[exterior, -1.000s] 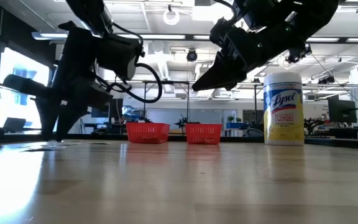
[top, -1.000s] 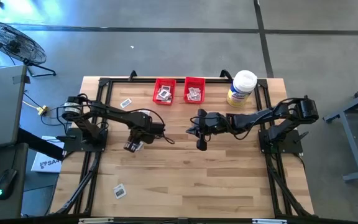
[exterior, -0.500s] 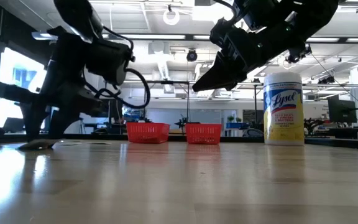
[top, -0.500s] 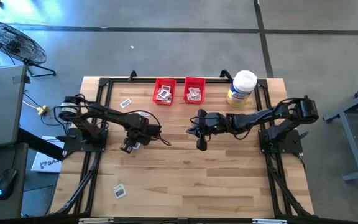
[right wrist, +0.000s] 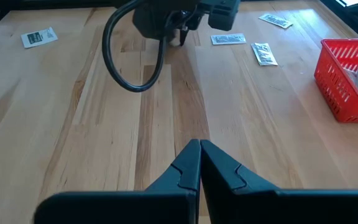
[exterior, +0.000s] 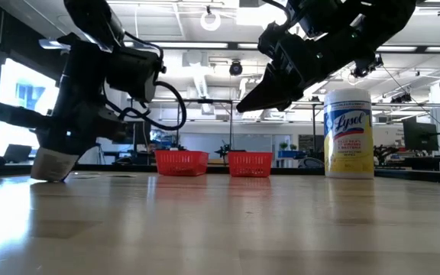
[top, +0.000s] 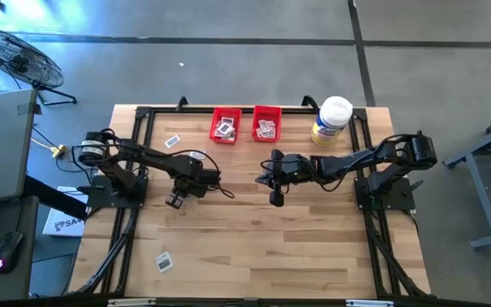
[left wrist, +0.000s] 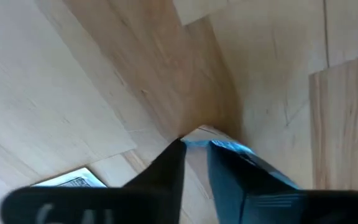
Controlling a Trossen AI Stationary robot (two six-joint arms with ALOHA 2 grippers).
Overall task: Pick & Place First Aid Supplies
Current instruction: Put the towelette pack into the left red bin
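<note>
- Left claw [top: 176, 200], left of centre in the high view, is down at the surface [top: 254, 247], narrowed around a white packet [exterior: 52, 163] for lifting.
- Right claw [top: 276, 198], pinched empty, waits mid-frame.
- Red bins [top: 226, 124] at upper centre already hold packets.

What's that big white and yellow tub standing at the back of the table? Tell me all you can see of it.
The tub is an upright round canister with a white domed lid and a yellow label with blue "Lysol" print. It looks like plastic and is closed. It stands on the wooden table near the far right corner, right of the two red bins. Nothing touches it but the table; the right arm reaches past in front of it.
</note>
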